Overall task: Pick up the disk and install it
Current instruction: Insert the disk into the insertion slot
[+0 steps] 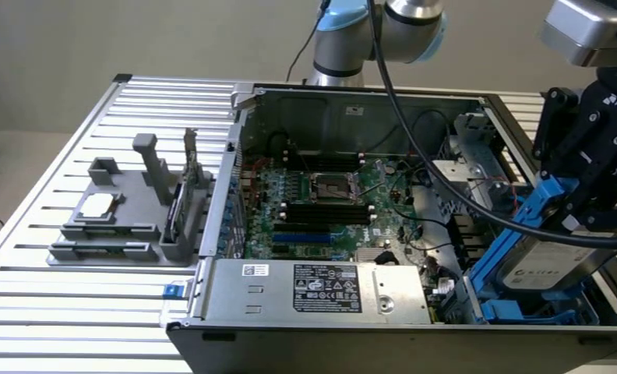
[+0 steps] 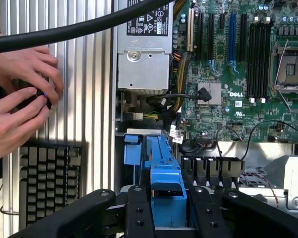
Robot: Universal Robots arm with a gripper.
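Hand (image 1: 570, 210) grasps disk (image 1: 537, 263), tilted over case (image 1: 340, 351) bay, exterior view's lower right; board (image 2: 237, 94) reads DELL.

This is a robotics lab bench: my arm (image 1: 376, 31) rises at the back of a slatted aluminium table (image 1: 80, 327), and on the table a PC case (image 1: 392, 347) lies open with its motherboard (image 1: 319, 206) bare. Beside the case sits a grey fixture (image 1: 116, 234) holding loose parts, and my gripper (image 1: 579, 214) grips the disk (image 1: 542, 261) above the case. In the wrist view a person's hands (image 2: 22, 67) meet above a keyboard (image 2: 47, 181).
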